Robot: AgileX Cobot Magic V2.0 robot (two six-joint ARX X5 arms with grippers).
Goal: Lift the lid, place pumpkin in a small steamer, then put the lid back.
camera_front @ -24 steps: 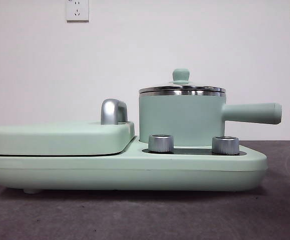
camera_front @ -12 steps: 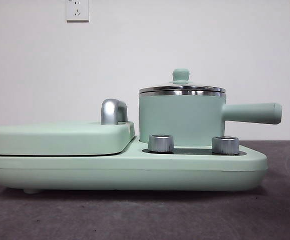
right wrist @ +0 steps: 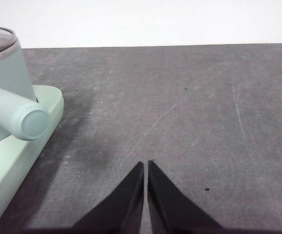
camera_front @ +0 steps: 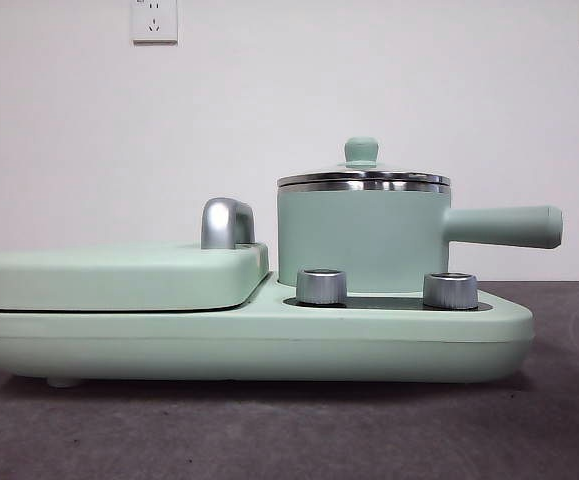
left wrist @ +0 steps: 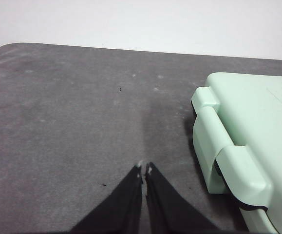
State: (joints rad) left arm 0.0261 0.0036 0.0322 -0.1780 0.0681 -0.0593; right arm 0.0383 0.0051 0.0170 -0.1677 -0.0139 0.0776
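Lid (camera_front: 363, 177) — round glass, steel-rimmed, with a mint-green knob on top, seated flat and level on the small steamer (camera_front: 361, 238); the two rims meet all the way round as far as the front view shows.

Left gripper (left wrist: 144, 168): jaws pressed together, tips nearly touching, gripping nothing. It hovers over bare dark grey table (left wrist: 72, 112); the hinged edge of the griddle cover (left wrist: 248, 126) lies at about two o'clock from the tips, apart from them.

Right gripper (right wrist: 145, 165): jaws likewise together and empty, above the table. The steamer's side handle (right wrist: 19, 114) lies at about ten o'clock from the tips, its round end facing the camera, well apart from the jaws.

Small steamer: mint-green cylinder, upright, standing on the right half of the cooker base (camera_front: 249, 345). Its straight handle sticks out level toward three o'clock in the front view, past the base's edge.

Two steel dials (camera_front: 321, 286) — one under the pot's left side, the other under its right — stand on the base just in front of the pot.

Griddle cover: wide, flat, mint-green, closed over the left half of the base, at nine o'clock from the pot. A chrome handle (camera_front: 225, 222) rises between cover and pot.

Pumpkin: not visible in any view.

Wall sockets (camera_front: 155, 20) sit at the top corners of the white wall.
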